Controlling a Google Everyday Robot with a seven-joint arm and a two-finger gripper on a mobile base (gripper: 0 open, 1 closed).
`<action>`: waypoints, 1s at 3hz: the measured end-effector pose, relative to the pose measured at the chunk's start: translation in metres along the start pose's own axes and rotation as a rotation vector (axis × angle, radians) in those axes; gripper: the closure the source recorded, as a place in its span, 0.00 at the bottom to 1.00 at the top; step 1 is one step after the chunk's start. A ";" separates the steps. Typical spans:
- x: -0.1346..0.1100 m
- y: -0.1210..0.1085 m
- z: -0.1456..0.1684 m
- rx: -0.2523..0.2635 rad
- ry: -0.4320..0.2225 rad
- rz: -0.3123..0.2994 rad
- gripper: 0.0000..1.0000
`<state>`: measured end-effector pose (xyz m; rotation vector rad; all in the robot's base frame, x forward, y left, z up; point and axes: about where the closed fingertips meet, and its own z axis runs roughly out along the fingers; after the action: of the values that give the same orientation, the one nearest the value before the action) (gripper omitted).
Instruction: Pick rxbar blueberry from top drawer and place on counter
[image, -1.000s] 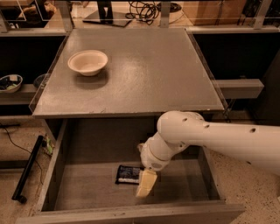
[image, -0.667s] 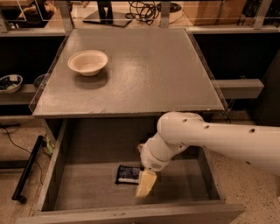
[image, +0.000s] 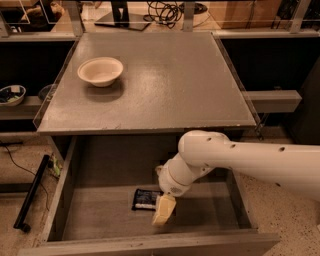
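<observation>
Navy rxbar blueberry (image: 145, 199), end effector (image: 163, 213) in drawer (image: 100, 216)

Robot test lab: grey counter (image: 165, 85), cables (image: 162, 9), side shelves (image: 272, 100), white arm's (image: 250, 160) jaws down in drawer (image: 100, 215).

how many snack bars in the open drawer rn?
1. A dark bar lies on the drawer floor, right beside the gripper, which hangs low inside the drawer. The arm may hide others.
</observation>
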<state>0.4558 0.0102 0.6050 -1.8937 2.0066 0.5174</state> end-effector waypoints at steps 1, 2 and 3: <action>-0.004 0.013 0.008 0.024 0.043 -0.012 0.00; -0.004 0.013 0.010 0.020 0.042 -0.011 0.00; -0.003 0.011 0.023 -0.004 0.022 0.004 0.00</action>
<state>0.4444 0.0242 0.5861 -1.9061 2.0254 0.5032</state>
